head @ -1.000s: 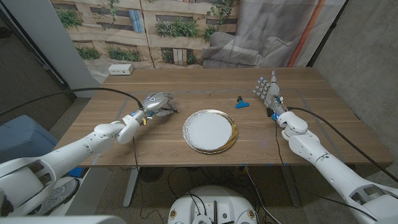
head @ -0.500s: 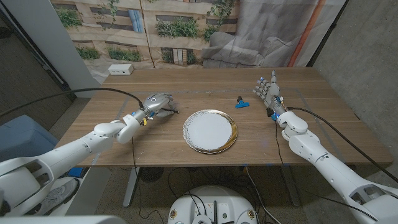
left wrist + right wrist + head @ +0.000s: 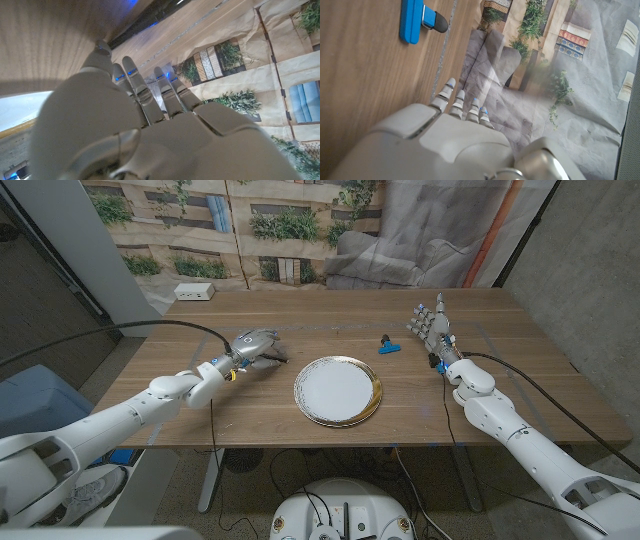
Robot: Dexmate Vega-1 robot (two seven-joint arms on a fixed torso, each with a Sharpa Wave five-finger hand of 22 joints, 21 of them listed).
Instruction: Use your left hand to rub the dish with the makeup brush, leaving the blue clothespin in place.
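The white dish (image 3: pixel 338 391) with a gold rim lies at the table's middle front; its edge (image 3: pixel 15 112) also shows in the left wrist view. The dark makeup brush (image 3: pixel 280 357) lies to the dish's left, one end sticking out from under my left hand (image 3: pixel 252 343). That hand (image 3: pixel 145 125) arches over the brush with its fingers stretched out; the grip itself is hidden. The blue clothespin (image 3: pixel 388 347) (image 3: pixel 412 20) lies behind the dish to the right. My right hand (image 3: pixel 430 328) (image 3: pixel 450 135) stands upright just right of the clothespin, fingers apart, holding nothing.
A white box (image 3: pixel 195 292) sits at the table's back left corner. A printed backdrop and grey cloth hang behind the table. Cables trail from both arms over the table's front edge.
My left hand has crept slightly toward the dish over the brush. The dish, the clothespin and the right hand have stayed put.
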